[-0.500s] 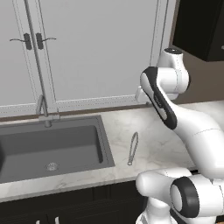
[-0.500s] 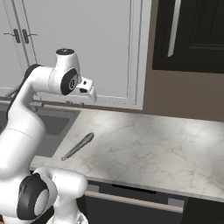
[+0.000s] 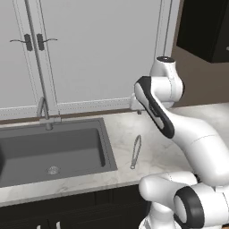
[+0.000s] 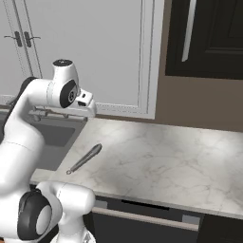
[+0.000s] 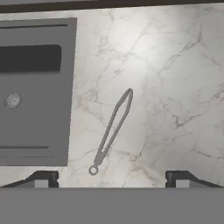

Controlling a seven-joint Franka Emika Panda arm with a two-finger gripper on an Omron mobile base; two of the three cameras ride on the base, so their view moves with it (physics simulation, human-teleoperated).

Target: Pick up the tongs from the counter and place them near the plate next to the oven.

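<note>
Pale marbled stone forms the worktop [image 3: 156,152] in the left base view, running over dark cabinets with a dark grey sink [image 3: 49,150] sunk into it at the left and a slim tap [image 3: 42,109] behind the basin. White panelled cupboard doors [image 3: 89,53] fill the wall behind, and a black unit hangs at the upper right. The tongs [image 3: 135,152] lie flat on the stone just right of the sink, well clear of the robot. The white arm rises from the lower right, bends at a dark-jointed elbow and reaches back toward the wall, high above the worktop.

From the right base view, the same worktop [image 4: 156,161] stretches away to the right, bare and veined, under a brown wall and a black oven [image 4: 209,38] with a long pale handle. The tongs [image 4: 85,158] rest near the front edge beside the sink. The hand [image 4: 88,109] hangs well above them, level with the bottom of the cupboard doors.

Seen from the hand view, looking straight down, the tongs [image 5: 112,130] lie slantwise on the stone, ringed end nearest the bottom, with the sink [image 5: 35,92] alongside. The two fingertips [image 5: 43,178] stand spread wide apart, holding nothing.
</note>
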